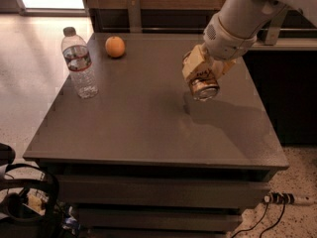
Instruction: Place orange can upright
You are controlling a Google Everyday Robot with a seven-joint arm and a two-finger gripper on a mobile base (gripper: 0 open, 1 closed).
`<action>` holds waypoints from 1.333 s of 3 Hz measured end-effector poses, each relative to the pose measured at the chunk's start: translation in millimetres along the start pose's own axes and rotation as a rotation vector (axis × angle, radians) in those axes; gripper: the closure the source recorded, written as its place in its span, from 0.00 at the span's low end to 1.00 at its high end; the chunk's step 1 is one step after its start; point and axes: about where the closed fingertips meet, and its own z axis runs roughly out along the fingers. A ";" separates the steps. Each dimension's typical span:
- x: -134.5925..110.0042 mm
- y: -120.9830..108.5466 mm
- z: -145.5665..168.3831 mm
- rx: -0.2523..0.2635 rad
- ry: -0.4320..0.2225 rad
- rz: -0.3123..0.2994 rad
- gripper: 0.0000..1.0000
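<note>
The desk (148,138) is bare along its near edge. Toward 2 o'clock from its middle, the tool (200,75) pinches the orange can (204,89) across its body, its pale fingers (191,67) pressed to the sides. The can appears to hang clear of the desk, with a shadow lying apart beneath it. It is tilted, one silver end facing out and down.

Such a can is likely light and thin-walled: stiff enough to carry, but easily dented by a hard squeeze. Its smooth, round sides are slippery and would roll if laid down. A grip across the mid-body suits it, leaving the lower rim free to meet the desk squarely, since the narrow base could tip.

Farther off, the water bottle (79,63) stands at 10 o'clock and the orange fruit (115,46) at 11.
</note>
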 end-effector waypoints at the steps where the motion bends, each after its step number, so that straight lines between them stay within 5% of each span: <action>1: -18.2 -2.5 -23.7 -0.081 -0.109 -0.082 1.00; 3: -37.6 20.0 -41.7 -0.274 -0.275 -0.303 1.00; 4: -29.8 36.9 -46.1 -0.328 -0.362 -0.392 1.00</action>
